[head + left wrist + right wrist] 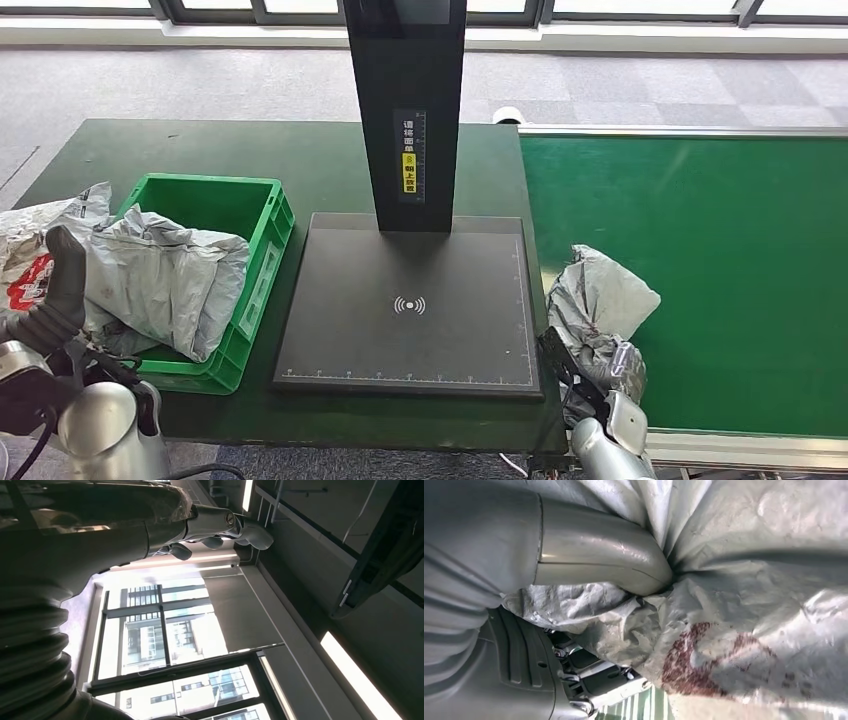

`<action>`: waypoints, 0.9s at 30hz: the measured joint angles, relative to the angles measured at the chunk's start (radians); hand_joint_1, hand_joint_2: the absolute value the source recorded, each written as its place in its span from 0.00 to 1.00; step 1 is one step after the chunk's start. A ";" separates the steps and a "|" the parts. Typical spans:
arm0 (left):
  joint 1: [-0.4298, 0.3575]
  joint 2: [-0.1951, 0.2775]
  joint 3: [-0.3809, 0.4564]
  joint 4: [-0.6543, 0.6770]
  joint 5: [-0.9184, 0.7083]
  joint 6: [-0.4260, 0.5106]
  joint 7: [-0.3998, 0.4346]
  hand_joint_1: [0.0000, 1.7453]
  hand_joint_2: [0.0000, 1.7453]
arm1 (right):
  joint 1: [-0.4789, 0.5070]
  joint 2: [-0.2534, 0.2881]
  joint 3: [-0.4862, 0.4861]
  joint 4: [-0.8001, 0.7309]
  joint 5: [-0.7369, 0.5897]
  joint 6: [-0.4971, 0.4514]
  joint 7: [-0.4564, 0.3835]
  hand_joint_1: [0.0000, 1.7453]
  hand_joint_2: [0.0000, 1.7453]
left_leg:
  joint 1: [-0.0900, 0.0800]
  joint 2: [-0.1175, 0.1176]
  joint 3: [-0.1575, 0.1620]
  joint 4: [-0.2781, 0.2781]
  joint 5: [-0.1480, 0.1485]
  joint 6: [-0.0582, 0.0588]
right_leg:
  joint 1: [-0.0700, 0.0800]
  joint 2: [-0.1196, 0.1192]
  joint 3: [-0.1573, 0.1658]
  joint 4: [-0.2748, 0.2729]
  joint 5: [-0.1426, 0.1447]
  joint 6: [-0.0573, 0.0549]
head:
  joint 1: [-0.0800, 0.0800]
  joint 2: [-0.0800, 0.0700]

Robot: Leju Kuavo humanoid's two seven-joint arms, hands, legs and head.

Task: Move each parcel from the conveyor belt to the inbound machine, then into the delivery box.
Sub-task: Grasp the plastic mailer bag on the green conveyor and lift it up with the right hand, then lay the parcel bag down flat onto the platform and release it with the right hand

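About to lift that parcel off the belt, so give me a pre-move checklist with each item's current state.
1. Right hand grips the grey parcel: ok, its thumb digs into the wrinkled bag in the right wrist view.
2. Parcel clear of the conveyor belt: not ok, it rests on the belt's edge.
3. Inbound machine plate bare: ok.
4. Left hand out of the path: ok, raised beside the green delivery box.
5. Room in the box: cannot tell, a grey parcel already drapes over its rim.
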 joint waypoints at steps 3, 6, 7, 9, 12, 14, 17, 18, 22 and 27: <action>0.004 0.000 0.000 -0.012 -0.003 0.000 0.000 0.00 1.00 | 0.040 0.020 0.000 -0.085 -0.089 -0.072 -0.169 1.00 1.00 | 0.000 0.000 -0.001 0.000 0.000 0.000 | 0.000 0.000 -0.001 0.000 0.000 0.000 | 0.000 0.000; 0.012 0.000 0.000 -0.025 -0.008 0.000 0.000 0.00 1.00 | 0.111 0.070 0.000 -0.277 -0.188 -0.099 -0.387 1.00 1.00 | 0.000 0.000 -0.001 0.000 0.000 0.000 | 0.000 0.000 -0.002 0.000 0.000 0.000 | 0.000 0.000; 0.013 0.000 0.000 -0.027 -0.011 0.000 0.000 0.00 1.00 | 0.135 0.088 0.000 -0.350 -0.224 -0.101 -0.446 1.00 1.00 | 0.000 0.000 -0.002 0.000 0.000 0.000 | 0.000 0.000 -0.002 0.000 0.000 0.000 | 0.000 0.000; 0.015 0.000 0.000 -0.028 -0.017 0.000 0.000 0.00 1.00 | 0.173 0.116 0.004 -0.475 -0.288 -0.103 -0.522 1.00 1.00 | 0.000 -0.001 -0.002 0.000 0.000 0.000 | 0.000 -0.001 -0.002 0.000 -0.001 -0.001 | 0.000 0.000; 0.015 0.000 0.000 -0.028 -0.021 0.000 0.000 0.00 1.00 | 0.189 0.127 0.007 -0.529 -0.316 -0.103 -0.545 1.00 1.00 | 0.000 -0.001 -0.002 0.000 0.000 0.000 | 0.000 -0.001 -0.002 0.000 -0.001 -0.001 | 0.000 0.000; 0.016 -0.001 -0.001 -0.028 -0.026 0.000 0.000 0.00 1.00 | 0.203 0.134 0.016 -0.580 -0.335 -0.103 -0.560 1.00 1.00 | 0.000 -0.001 -0.002 0.000 0.000 0.000 | 0.000 -0.001 -0.002 0.000 -0.001 -0.001 | 0.000 0.000; 0.017 -0.003 -0.025 -0.014 -0.071 0.000 0.000 0.00 1.00 | 0.303 0.166 0.123 -0.881 -0.361 -0.103 -0.604 1.00 1.00 | 0.000 0.000 -0.002 0.000 -0.001 0.000 | 0.000 0.000 -0.003 0.000 -0.001 -0.001 | 0.000 0.000; 0.016 -0.003 -0.037 -0.005 -0.088 0.000 0.000 0.00 1.00 | 0.330 0.172 0.167 -0.962 -0.352 -0.103 -0.610 1.00 1.00 | 0.000 0.001 -0.002 0.000 -0.001 0.000 | 0.000 0.001 -0.003 0.000 -0.001 -0.001 | 0.000 0.000; 0.016 -0.003 -0.072 0.040 -0.128 -0.001 0.000 0.00 1.00 | 0.362 0.174 0.273 -1.072 -0.345 -0.102 -0.645 1.00 1.00 | 0.000 0.001 -0.002 0.000 -0.001 0.000 | 0.000 0.001 -0.002 0.000 -0.001 -0.001 | 0.000 0.000; 0.014 -0.003 -0.106 0.097 -0.155 -0.001 0.000 0.00 1.00 | 0.356 0.173 0.383 -1.055 -0.253 -0.101 -0.599 1.00 1.00 | 0.000 0.001 -0.001 0.000 -0.001 0.000 | 0.000 0.001 -0.002 0.000 -0.001 -0.001 | 0.000 0.000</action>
